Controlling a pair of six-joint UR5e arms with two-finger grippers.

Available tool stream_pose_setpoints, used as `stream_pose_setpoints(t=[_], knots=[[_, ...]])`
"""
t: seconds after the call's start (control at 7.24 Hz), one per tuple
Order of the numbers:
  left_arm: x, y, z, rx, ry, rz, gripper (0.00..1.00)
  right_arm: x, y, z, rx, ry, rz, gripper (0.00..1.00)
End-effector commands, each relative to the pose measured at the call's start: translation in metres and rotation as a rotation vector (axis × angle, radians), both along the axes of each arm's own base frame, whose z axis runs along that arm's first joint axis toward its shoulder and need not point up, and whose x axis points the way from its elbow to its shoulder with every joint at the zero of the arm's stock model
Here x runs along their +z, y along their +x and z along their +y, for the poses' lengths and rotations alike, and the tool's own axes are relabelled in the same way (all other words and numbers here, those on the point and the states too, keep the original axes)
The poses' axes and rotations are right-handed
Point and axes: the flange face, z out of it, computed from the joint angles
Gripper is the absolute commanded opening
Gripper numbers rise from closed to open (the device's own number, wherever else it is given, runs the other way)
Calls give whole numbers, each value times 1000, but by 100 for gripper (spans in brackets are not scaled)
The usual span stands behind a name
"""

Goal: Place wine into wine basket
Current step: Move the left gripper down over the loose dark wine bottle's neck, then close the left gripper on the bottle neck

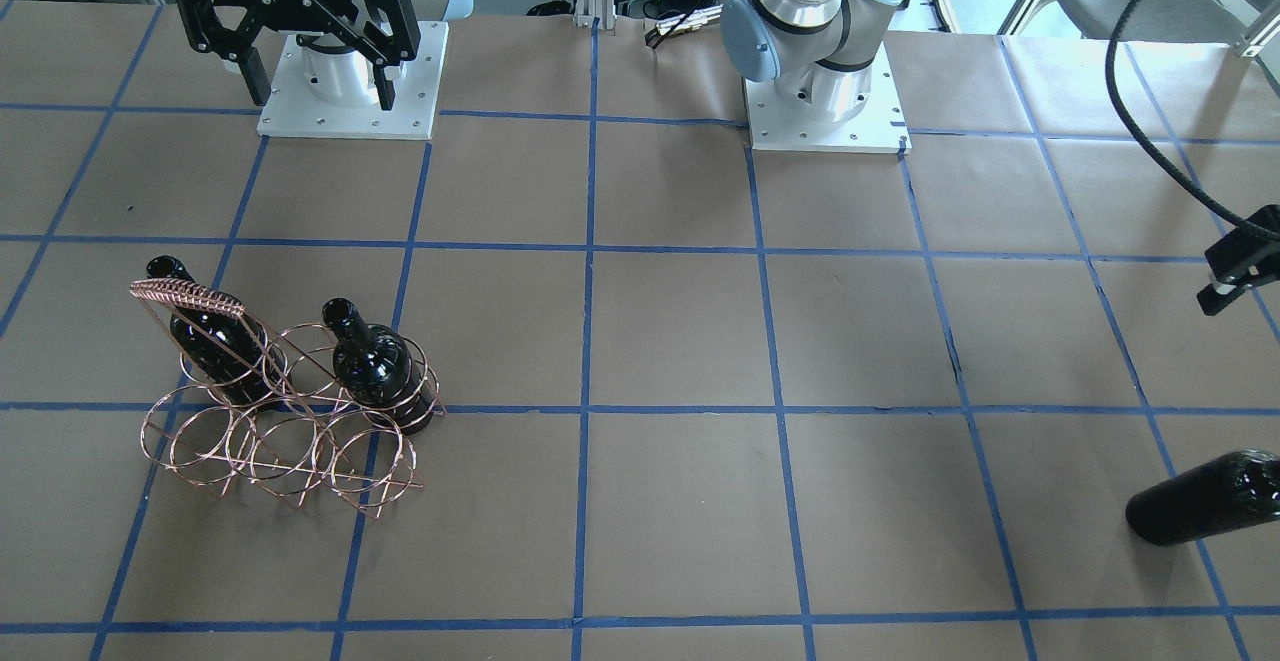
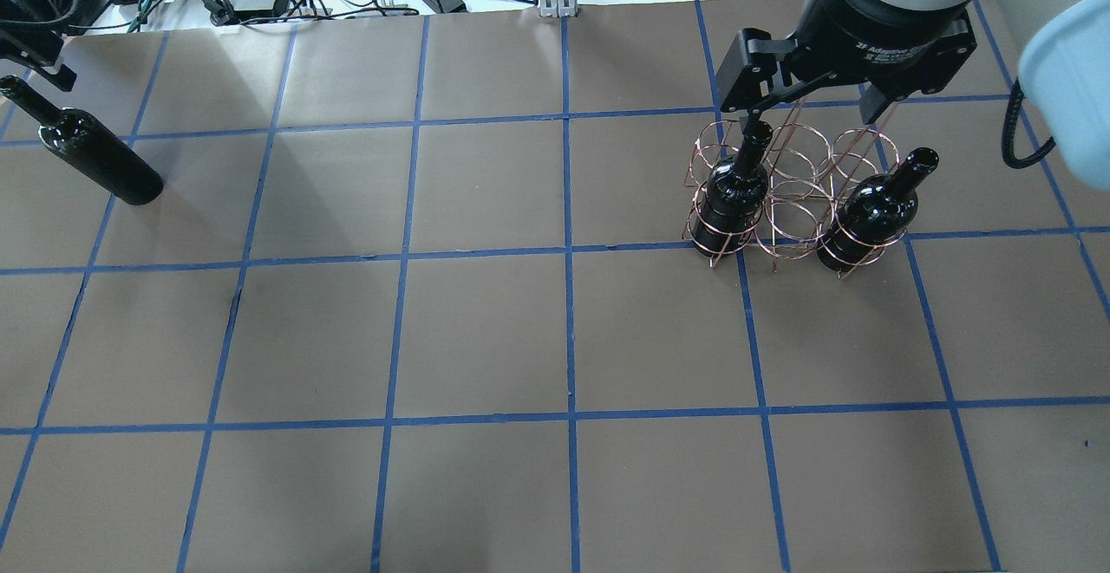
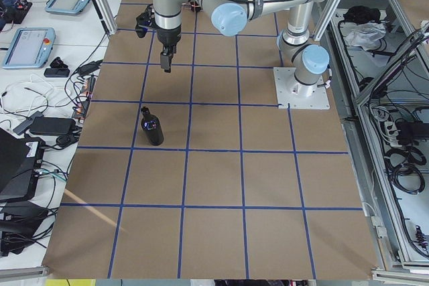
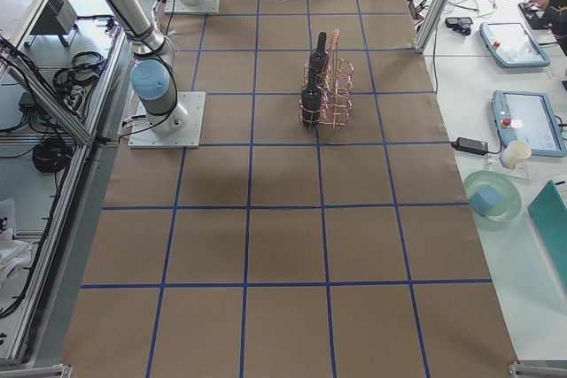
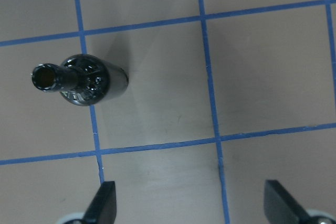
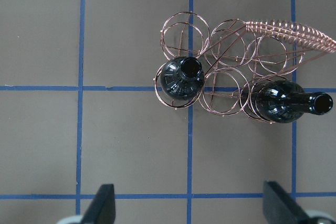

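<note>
The wine stands upright on the brown surface in the upper left of the overhead view, on a line of the blue tape grid. It stands alone and nothing touches it. In the left wrist view it is seen from above in the upper left of the frame, with its open mouth showing.

The left gripper hangs above the surface with its fingers wide apart and it holds nothing. Its two fingertips show at the lower edge of that view, and the wine is not between them.

The wine basket is in the upper right of the overhead view, well apart from the wine. Two other bottles stand in it. In the right wrist view, one bottle is in the left end ring of the lower row and the second bottle is in the right end ring of the same row. The coiled handle runs to the upper right.

The right gripper is above the wine basket, also wide open and with nothing in it.
</note>
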Motion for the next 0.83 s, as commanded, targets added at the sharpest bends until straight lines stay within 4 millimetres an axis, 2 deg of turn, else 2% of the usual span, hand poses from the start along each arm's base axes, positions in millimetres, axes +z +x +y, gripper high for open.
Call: stream_pose_setpoints(t=[0.0,0.28,0.41,0.69], knots=[[-23,53,-23,10,-18,-17,100,-2,0,0,-1,4,0,99],[-51,75,-55,6,-53,-26,100,-3,0,1,-1,4,1,99],[-70,83,-68,4,-61,-31,100,-3,0,1,-3,6,1,99],[-90,94,-84,3,-71,-38,100,-4,0,1,-3,6,-1,99]])
